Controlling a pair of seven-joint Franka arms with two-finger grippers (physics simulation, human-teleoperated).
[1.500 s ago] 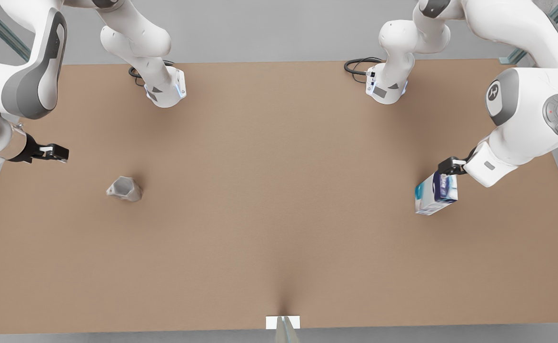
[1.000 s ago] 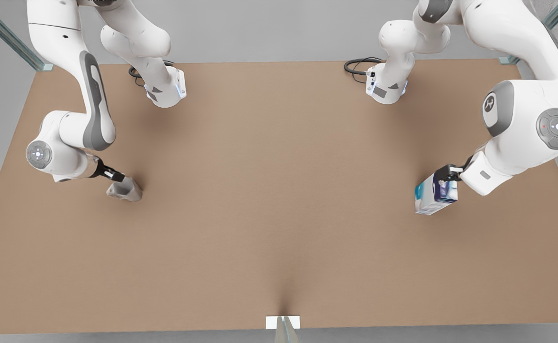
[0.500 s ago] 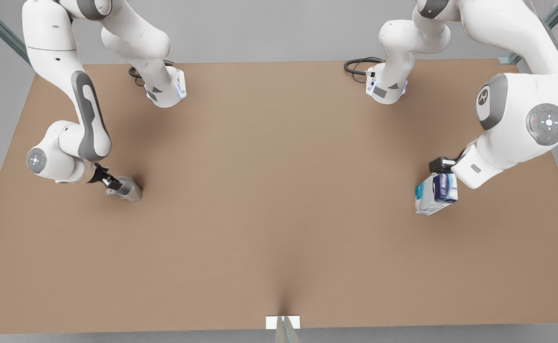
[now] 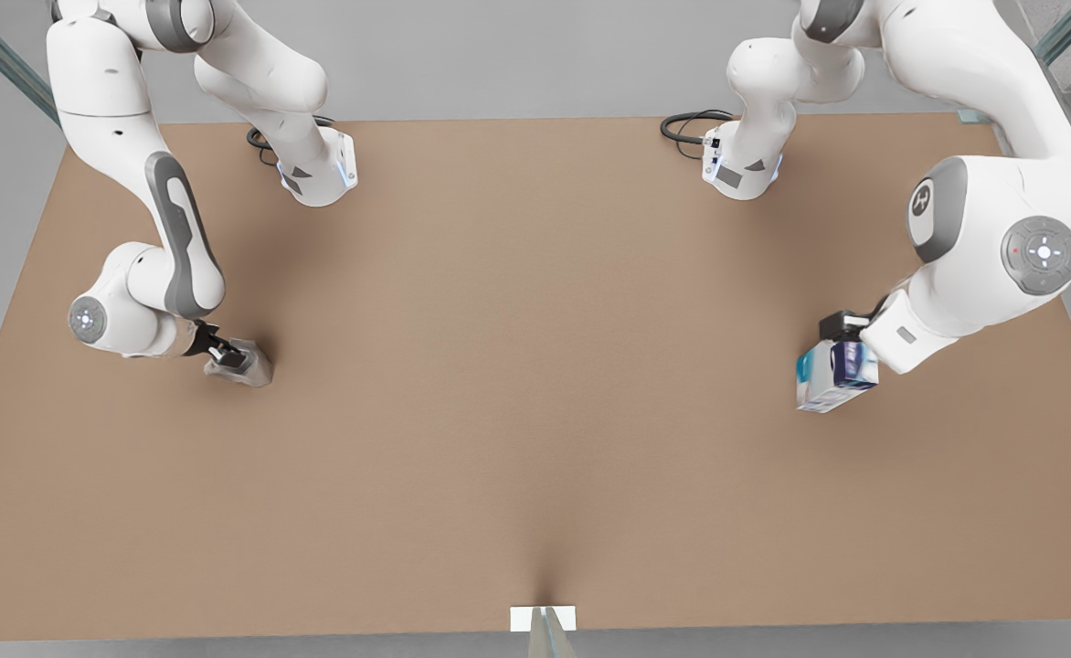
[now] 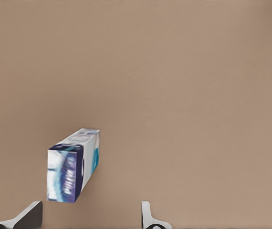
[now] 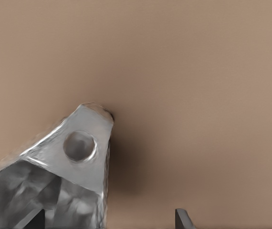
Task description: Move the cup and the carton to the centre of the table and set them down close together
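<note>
bare table (image 4: 535, 366) between cup (image 4: 241, 363) and carton (image 4: 834, 376)

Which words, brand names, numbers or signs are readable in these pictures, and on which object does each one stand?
No text can be read with certainty.
Carton: white lettering on the navy side, too blurred to read.
Arm over the carton: a small round white emblem, not legible as a word.
Cup: no print.
Table: no print.

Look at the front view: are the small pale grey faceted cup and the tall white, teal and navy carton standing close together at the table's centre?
No: the cup and the carton sit at opposite ends of the table.
</note>
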